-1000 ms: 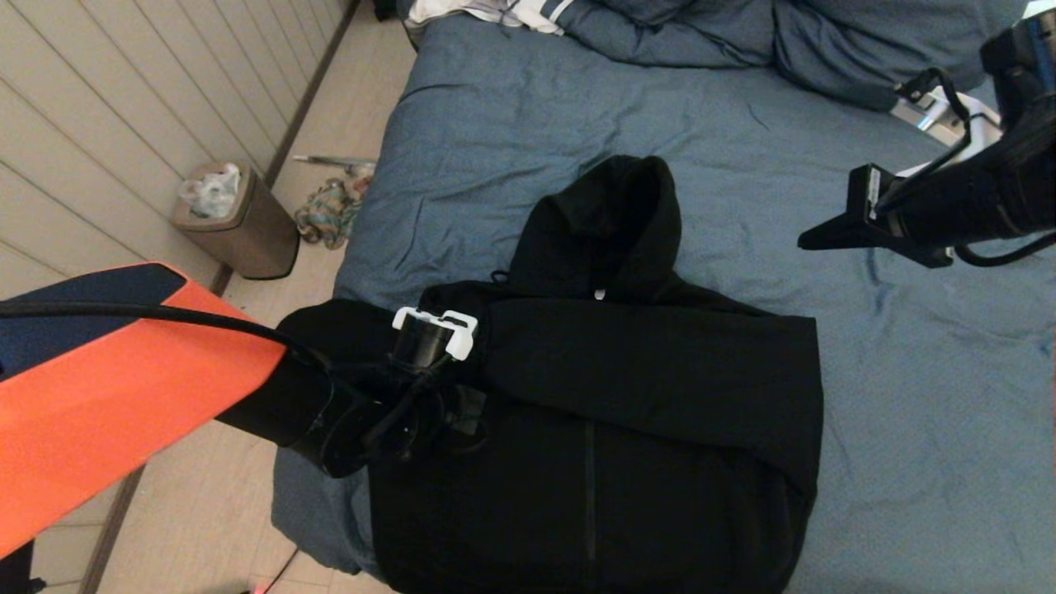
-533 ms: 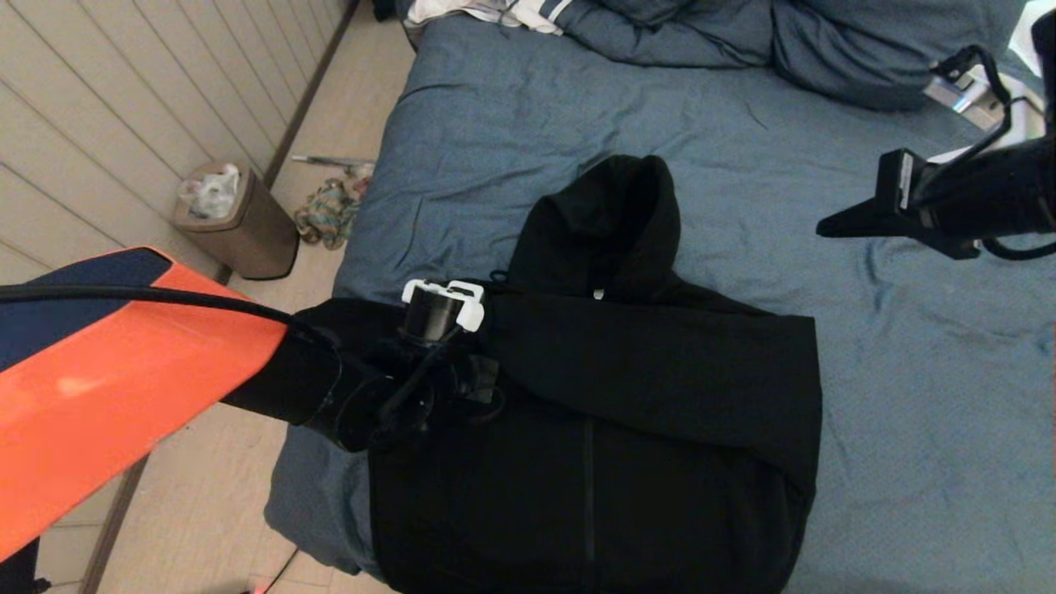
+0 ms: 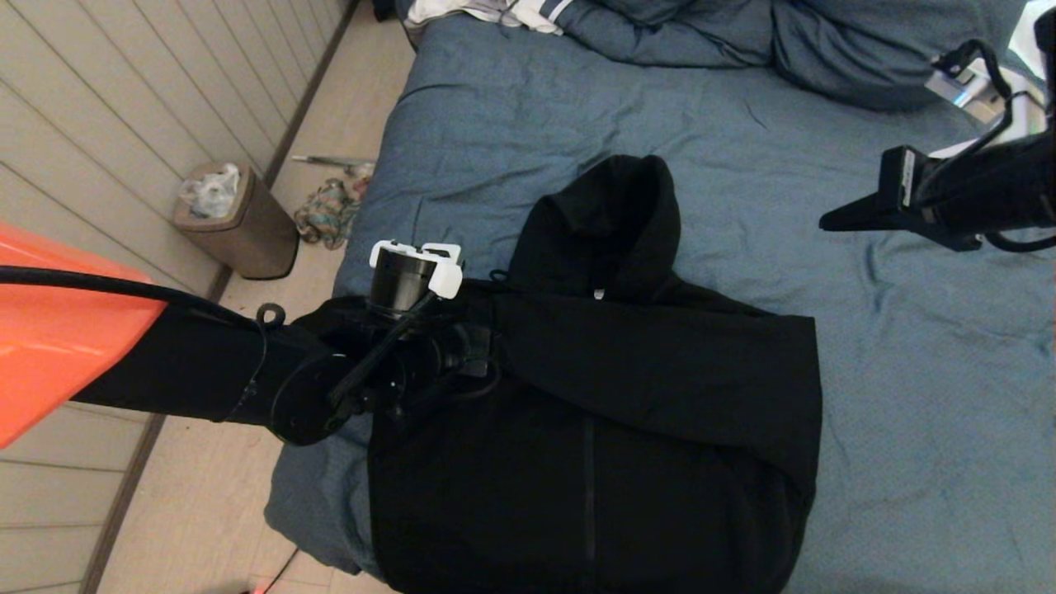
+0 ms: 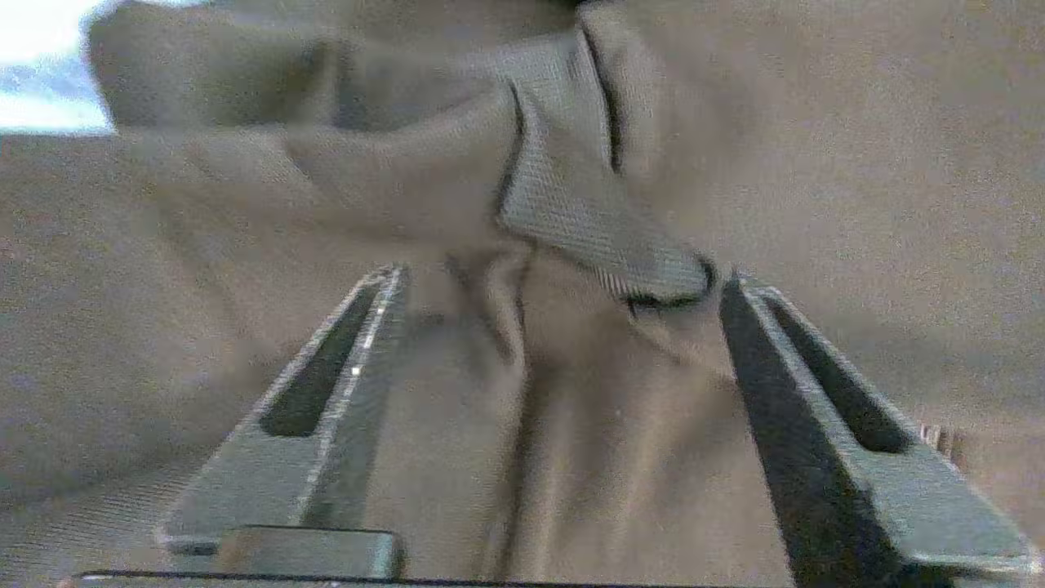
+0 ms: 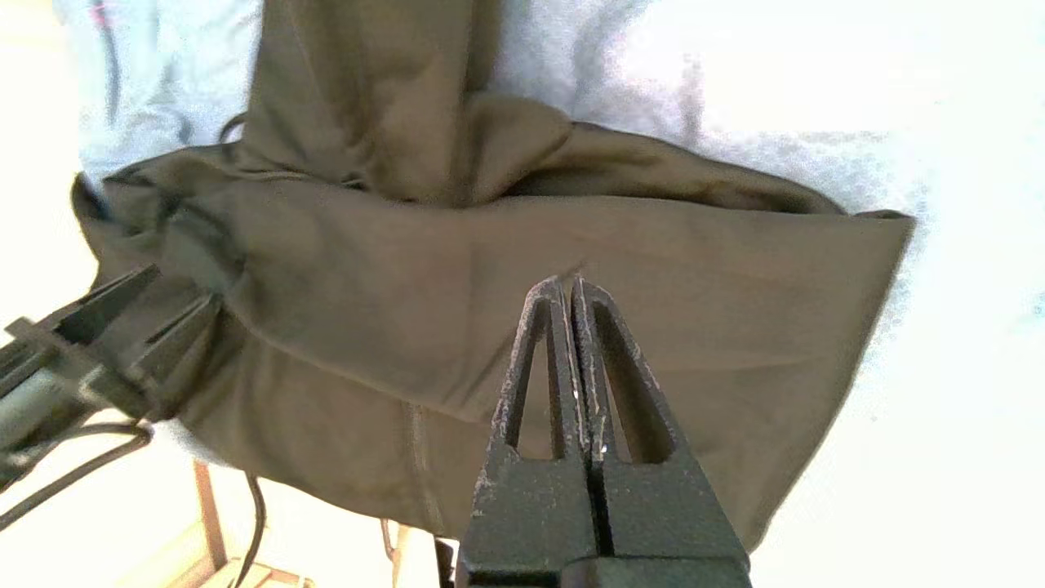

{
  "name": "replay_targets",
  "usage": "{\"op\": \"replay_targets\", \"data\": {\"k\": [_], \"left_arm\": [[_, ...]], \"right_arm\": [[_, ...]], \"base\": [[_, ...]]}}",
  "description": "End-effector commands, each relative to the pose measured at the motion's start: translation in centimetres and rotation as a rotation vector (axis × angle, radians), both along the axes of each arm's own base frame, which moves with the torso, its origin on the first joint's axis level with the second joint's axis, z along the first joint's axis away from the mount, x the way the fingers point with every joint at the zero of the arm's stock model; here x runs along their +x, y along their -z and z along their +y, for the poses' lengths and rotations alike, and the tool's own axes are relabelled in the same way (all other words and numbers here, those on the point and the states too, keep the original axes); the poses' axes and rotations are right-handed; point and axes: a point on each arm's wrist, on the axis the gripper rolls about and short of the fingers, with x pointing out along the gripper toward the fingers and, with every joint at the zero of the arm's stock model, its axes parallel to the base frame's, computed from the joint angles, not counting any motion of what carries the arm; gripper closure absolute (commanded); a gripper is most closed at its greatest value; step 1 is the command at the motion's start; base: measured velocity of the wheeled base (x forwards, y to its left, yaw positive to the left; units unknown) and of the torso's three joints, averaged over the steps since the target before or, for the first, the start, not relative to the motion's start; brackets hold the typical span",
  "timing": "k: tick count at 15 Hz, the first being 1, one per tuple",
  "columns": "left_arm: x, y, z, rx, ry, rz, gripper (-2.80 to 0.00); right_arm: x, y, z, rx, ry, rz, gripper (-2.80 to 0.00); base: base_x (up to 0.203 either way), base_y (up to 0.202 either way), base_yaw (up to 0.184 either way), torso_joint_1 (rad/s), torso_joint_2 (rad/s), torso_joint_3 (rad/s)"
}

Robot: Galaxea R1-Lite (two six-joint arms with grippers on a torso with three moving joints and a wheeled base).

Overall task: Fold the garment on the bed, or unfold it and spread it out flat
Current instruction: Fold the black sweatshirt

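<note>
Now the black hooded sweatshirt lies on the bed with a sleeve folded across its chest. Its cuff sits just beyond the left end effector, whose fingers stand released. Best withdraw straight, without snagging fabric. Well off to the sweatshirt's far side, the right end effector hovers clenched, empty

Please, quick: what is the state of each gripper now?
Left gripper: open over the garment, holding nothing.
Right gripper: shut, empty, above the bed.
</note>
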Motion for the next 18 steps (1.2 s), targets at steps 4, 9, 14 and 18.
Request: {"op": "replay_targets", "data": {"k": [4, 9, 14, 18], "left_arm": [[0.2, -0.6, 0.3, -0.023, -0.019, -0.014, -2.8], [-3.6, -8.4, 3.3, -0.137, -0.018, -0.14, -2.8], [-7.2, -12.7, 8.6, -0.207, -0.093, -0.169, -2.8], [-5.3, -10.6, 15.1, -0.195, -0.265, -0.095, -2.8]], "right_arm": [[0.5, 0.5, 0.0, 0.0, -0.002, 0.019, 0.0], [0.7, 0.6, 0.0, 0.003, -0.009, 0.025, 0.0], [0.7, 0.6, -0.1, 0.013, -0.022, -0.006, 0.0], [-0.9, 0.8, -0.4, 0.035, 0.005, 0.008, 0.0]], "base": [[0.0, 0.0, 0.0, 0.0, 0.0, 0.0], [0.0, 0.0, 0.0, 0.0, 0.0, 0.0], [0.0, 0.0, 0.0, 0.0, 0.0, 0.0], [0.0, 0.0, 0.0, 0.0, 0.0, 0.0]]}}
